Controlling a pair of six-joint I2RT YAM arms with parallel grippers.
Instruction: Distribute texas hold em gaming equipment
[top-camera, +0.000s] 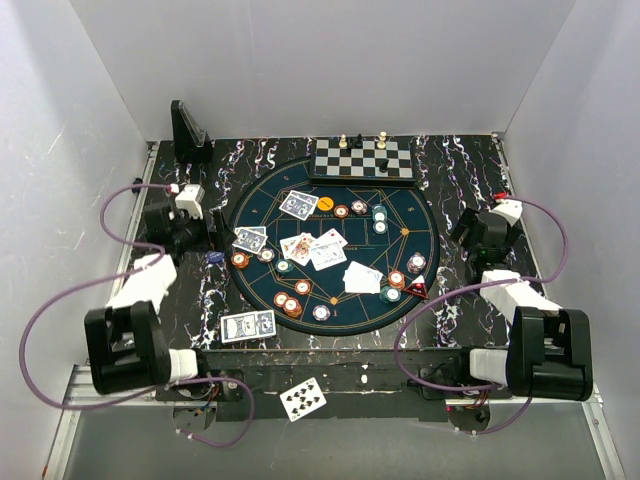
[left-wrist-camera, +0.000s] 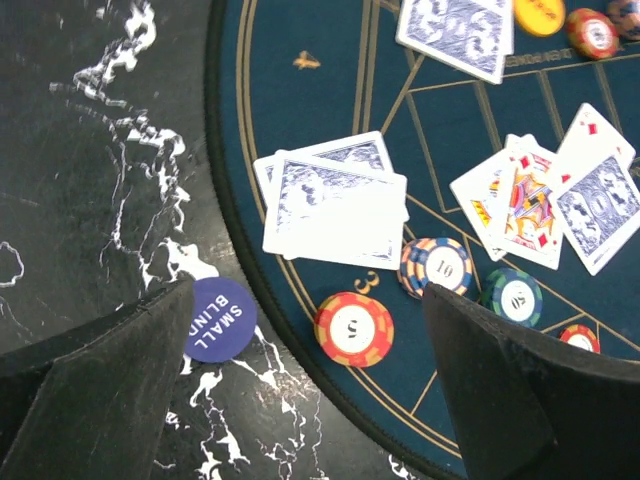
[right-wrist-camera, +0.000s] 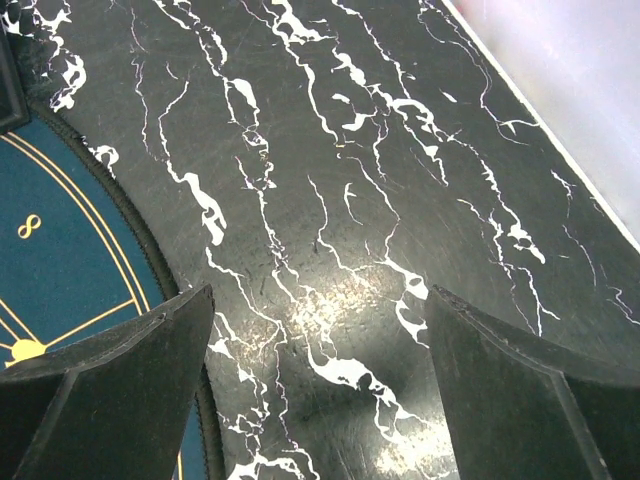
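Left gripper (left-wrist-camera: 300, 400) hovering jaws spread over small-blind disc (left-wrist-camera: 220, 318) and orange chip (left-wrist-camera: 353, 328); right gripper (right-wrist-camera: 320, 400) spread wide above bare desk (right-wrist-camera: 350, 200).

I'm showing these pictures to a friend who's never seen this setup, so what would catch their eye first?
Probably the round blue mat with gold lines in the middle of the marbled table, strewn with cards and poker chips. Next, the small chessboard at the mat's far edge. Both arms flank the mat, the left gripper open above a purple small blind disc just off the mat's left rim.
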